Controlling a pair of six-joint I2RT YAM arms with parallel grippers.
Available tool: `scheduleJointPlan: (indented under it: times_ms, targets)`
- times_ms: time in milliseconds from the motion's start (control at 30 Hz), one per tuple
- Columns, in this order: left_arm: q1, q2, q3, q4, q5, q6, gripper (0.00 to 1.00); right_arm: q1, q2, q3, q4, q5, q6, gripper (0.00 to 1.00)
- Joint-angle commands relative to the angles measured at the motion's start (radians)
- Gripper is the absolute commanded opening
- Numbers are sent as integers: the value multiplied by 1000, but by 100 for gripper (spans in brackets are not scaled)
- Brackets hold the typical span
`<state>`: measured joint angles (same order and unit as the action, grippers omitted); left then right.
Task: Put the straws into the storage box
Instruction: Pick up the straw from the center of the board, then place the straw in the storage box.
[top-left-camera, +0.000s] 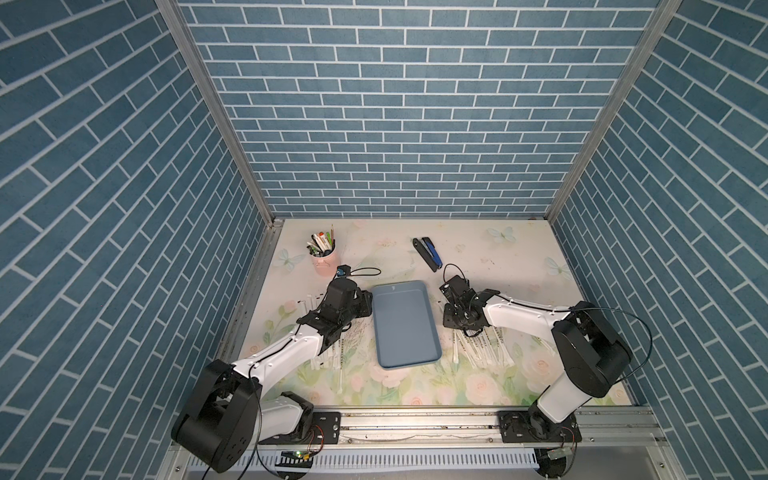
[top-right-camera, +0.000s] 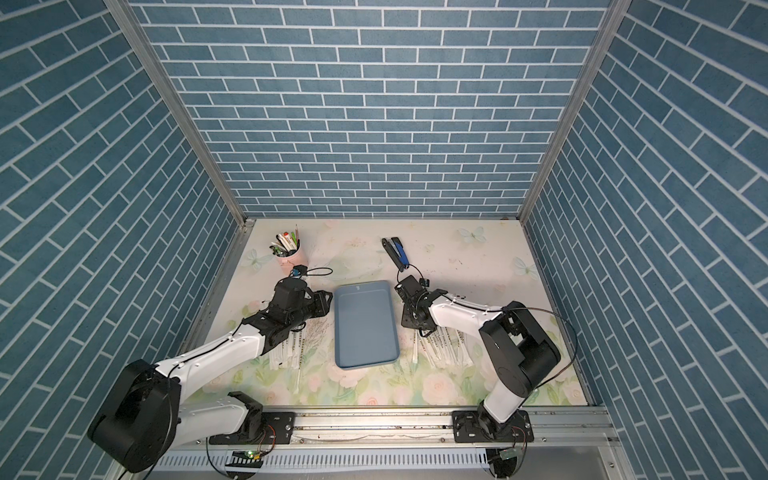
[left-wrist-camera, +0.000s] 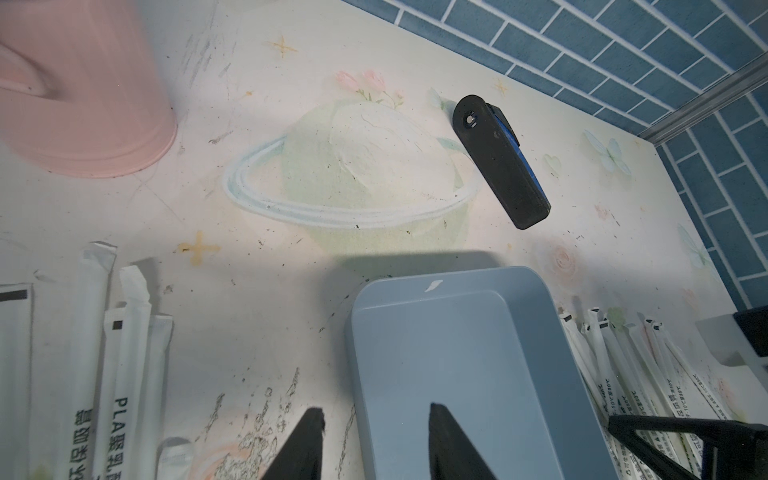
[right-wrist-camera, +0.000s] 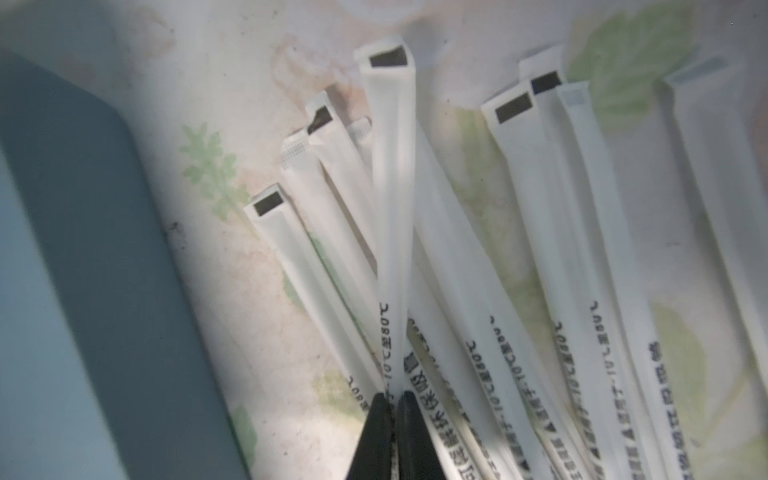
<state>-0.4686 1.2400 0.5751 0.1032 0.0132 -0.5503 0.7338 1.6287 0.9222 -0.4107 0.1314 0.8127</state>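
Straw (right-wrist-camera: 392, 208) pinched in right gripper (right-wrist-camera: 395, 399); left gripper (left-wrist-camera: 375, 409) spread, empty, over storage box (left-wrist-camera: 457, 353)

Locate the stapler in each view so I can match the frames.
Top view: stapler at the back of the table, beyond the storage box.
Top view: same spot, right of the pink cup.
Left wrist: on the table past the box's far end.
Right wrist: not in it; only straws and the box's edge.
Shared landmark: the storage box, in all four.
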Motion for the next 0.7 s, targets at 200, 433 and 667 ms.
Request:
scheduleJointPlan:
  times_ms: [200,433,667]
  targets:
    - [81,-89,19,-92,21,-12,42,141,-45,200,-15,-104,42,6]
    - [226,-226,52,-312,-117,-20,39,292,165,335,246,-129,96,4]
    - [277,-249,0,-288,-25,-36,38,297,295,328,367,-226,163,3]
